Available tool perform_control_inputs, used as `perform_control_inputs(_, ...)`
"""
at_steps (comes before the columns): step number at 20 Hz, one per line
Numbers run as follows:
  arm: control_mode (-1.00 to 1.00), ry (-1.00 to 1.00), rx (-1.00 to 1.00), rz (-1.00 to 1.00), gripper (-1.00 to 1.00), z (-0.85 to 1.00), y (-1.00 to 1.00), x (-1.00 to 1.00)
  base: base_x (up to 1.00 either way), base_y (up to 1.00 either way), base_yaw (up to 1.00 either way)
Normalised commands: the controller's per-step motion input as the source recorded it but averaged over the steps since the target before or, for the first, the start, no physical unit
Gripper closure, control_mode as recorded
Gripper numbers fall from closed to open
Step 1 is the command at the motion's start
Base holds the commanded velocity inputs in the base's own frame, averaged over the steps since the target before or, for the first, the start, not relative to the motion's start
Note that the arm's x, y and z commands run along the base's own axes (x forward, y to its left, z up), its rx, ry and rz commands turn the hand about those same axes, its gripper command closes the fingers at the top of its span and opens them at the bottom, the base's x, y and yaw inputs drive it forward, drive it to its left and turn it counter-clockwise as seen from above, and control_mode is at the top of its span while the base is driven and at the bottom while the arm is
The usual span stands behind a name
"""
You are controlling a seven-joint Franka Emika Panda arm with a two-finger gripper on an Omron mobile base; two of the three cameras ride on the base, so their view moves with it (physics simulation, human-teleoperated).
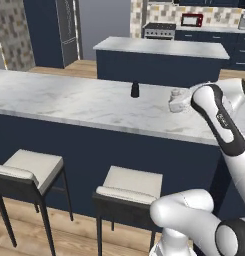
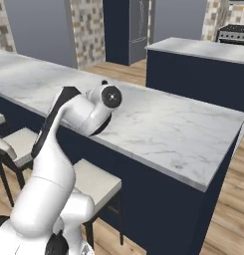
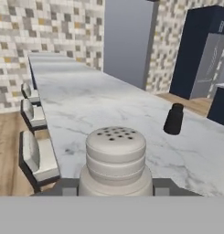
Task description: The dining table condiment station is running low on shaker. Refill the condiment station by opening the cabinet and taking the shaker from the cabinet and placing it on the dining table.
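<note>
Dining table (image 1: 69,102): long marble top on a navy base, running from 9 o'clock toward 3 in the left base view. Stools (image 1: 131,186) sit tucked along its near edge at 6–7 o'clock. Second marble island (image 1: 161,49) lies beyond at 12–1 o'clock, well apart from the table.

Arm (image 1: 219,120) reaches over the table's right part, at 3 o'clock in the left base view. In the right base view the wrist (image 2: 106,99) hangs over the near edge at 9–10 o'clock.

Small dark shaker-like pot (image 1: 135,89) stands upright on the table, at 12 o'clock of the left base view. In the hand view it lies at 2 o'clock from the pincer, apart from it.

Shaker (image 3: 115,157): pale, perforated cap up, long axis upright. It sits dead centre between the two fingertips of the gripper (image 3: 115,186), at 6 o'clock of the hand view. Pincer is part-closed on the shaker's body, one finger on each side; it has hold of it.

Key relation: marble lies straight under the shaker. Whether its base touches the top yet, can't tell; base is hidden. Judged step: carry over the table. Next move calls for a move over the table toward the dark pot w/ axis kept vertical, shaker still held.

Containers: none in view.
</note>
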Motion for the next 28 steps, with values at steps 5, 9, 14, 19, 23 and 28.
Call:
perform_control_inputs(5, -1.00, 0.00, 0.02, 0.06, 1.00, -0.26, 0.47, 0.73, 0.00, 0.00, 0.00)
perform_control_inputs(9, -1.00, -0.02, 0.00, 0.07, 1.00, -0.25, 0.18, 0.72, 0.00, 0.00, 0.00)
perform_control_inputs(14, -1.00, -0.13, 0.01, 0.11, 1.00, -0.22, -0.25, 0.09, 0.00, 0.00, 0.00)
perform_control_inputs(19, -1.00, -0.03, 0.01, 0.12, 1.00, -0.21, -0.19, 0.13, 0.00, 0.00, 0.00)
perform_control_inputs(23, -1.00, 0.03, 0.00, 0.09, 1.00, -0.22, -0.02, 0.32, 0.00, 0.00, 0.00)
perform_control_inputs(28, -1.00, 0.10, 0.00, 0.10, 1.00, -0.17, -0.01, 0.50, 0.00, 0.00, 0.00)
